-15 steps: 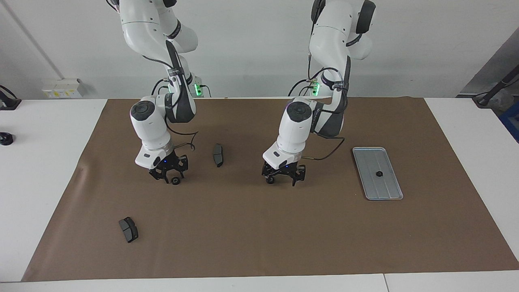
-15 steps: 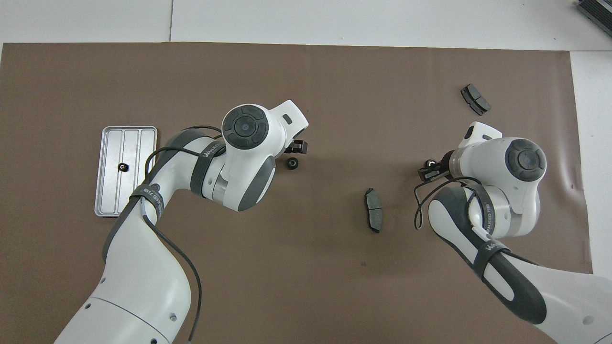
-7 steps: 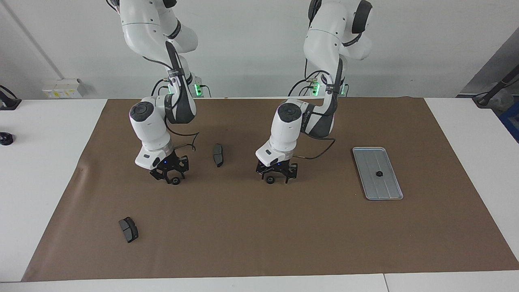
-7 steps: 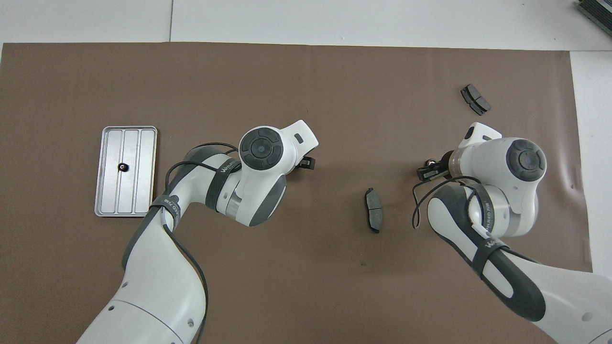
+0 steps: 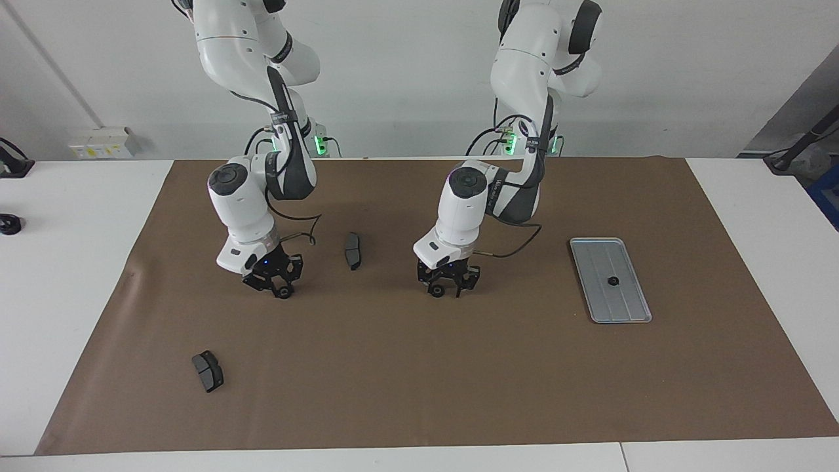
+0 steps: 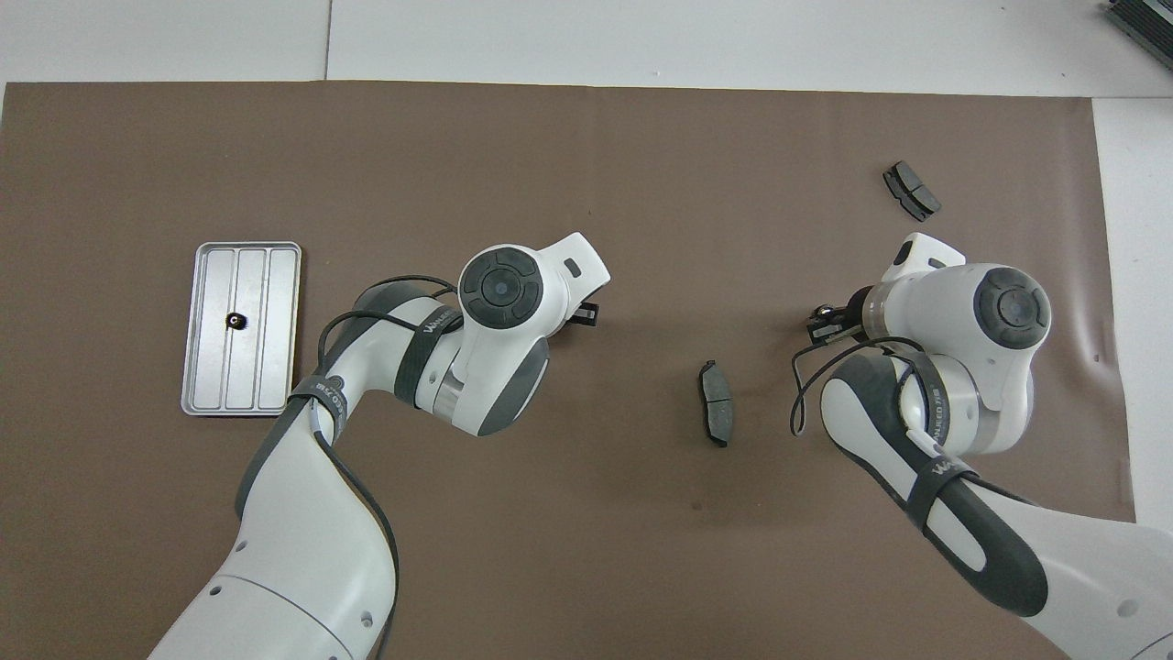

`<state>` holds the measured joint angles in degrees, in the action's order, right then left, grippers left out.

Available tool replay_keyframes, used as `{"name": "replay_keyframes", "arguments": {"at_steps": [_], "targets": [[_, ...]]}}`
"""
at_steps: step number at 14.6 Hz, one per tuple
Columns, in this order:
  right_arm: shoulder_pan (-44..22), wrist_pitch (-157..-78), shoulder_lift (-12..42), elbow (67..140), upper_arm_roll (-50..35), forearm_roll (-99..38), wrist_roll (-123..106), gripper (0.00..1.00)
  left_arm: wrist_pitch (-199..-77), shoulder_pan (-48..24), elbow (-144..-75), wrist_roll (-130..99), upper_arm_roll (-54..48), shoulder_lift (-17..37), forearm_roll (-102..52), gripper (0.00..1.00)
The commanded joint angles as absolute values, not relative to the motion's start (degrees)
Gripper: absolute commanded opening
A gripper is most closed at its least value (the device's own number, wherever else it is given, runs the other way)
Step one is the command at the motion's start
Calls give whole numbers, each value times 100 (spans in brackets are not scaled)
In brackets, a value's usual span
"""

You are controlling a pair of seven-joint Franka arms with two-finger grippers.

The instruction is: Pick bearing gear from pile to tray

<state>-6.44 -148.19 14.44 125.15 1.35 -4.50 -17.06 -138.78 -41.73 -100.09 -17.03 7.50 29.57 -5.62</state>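
**Ana:** Two arms over one brown mat point(image 5: 419, 393). What's biggest on it? Read me positions like a clock on the overhead view, twelve pointing away from the robots.

**Ben:** After the arms, it's the tray point(image 6: 261, 367). It lies flat at nine o'clock on the mat, toward the left arm's end, long side running twelve to six.

**Ana:** And the grippers?

**Ben:** The left gripper point(image 5: 446, 288) is low over the mat's centre, at about three o'clock from the tray and well apart from it. The right gripper point(image 5: 272, 286) is low over the mat at three o'clock.

**Ana:** Clamped or released?

**Ben:** The left one is not clamped; I cannot tell for the right one. Each has a small black part right at its tip. The left one does not grip the part, but whether the right one does, does not show.

**Ana:** Next in size?

**Ben:** Two dark grey pads. The near pad point(image 6: 716, 403) lies at eight o'clock from the right gripper, between the two grippers. The corner pad point(image 6: 911, 191) lies at one o'clock from that gripper.

**Ana:** And the bearing gears?

**Ben:** The tray gear point(image 6: 236, 321) sits inside the tray, near its middle. The centre gear point(image 5: 436, 292) is at the left gripper's tip, down at the mat. The end gear point(image 5: 283, 293) is at the right gripper's tip, also at mat level.
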Motion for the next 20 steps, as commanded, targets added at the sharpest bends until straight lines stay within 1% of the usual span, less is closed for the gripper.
{"name": "replay_keyframes", "arguments": {"at_steps": [1,3,5,6,7,8,10,11,14,16,20], "targets": [[-641,-15021,1459,12551,62,-624,-1635,0,-14010,-4280,-10072,-1767,826,2962,-492,49],[-668,-14863,1407,12393,53,-624,-1451,0,-14019,-4280,-10072,-1758,826,2971,-492,39],[-677,-14452,1336,12104,0,-615,-1127,0,-14019,-4280,-10072,-1749,826,2962,-492,39],[-799,-14171,1319,11894,0,-615,-890,0,-14010,-4280,-10072,-1749,826,2962,-492,36],[-948,-13855,1318,11622,0,-607,-618,0,-13984,-4280,-10064,-1749,826,2962,-483,28],[-1054,-13591,1336,11410,0,-589,-319,0,-13949,-4280,-10037,-1758,835,2962,-466,18],[-1439,-13474,1388,11154,0,-510,444,0,-13765,-4237,-9941,-1749,844,2953,-448,4],[-1615,-13526,1406,11119,0,-510,727,0,-13668,-4228,-9880,-1749,870,2944,-440,0],[-2204,-13798,1660,10917,0,-501,1657,0,-13492,-4149,-9861,-1749,1080,2734,-439,0],[-2547,-13834,1818,10811,9,-501,2195,0,-13229,-4070,-9870,-1635,1256,2463,-439,0],[-3162,-14290,2284,10723,9,-378,3109,0,-12806,-3333,-10019,-846,1257,1970,-448,0]]}}
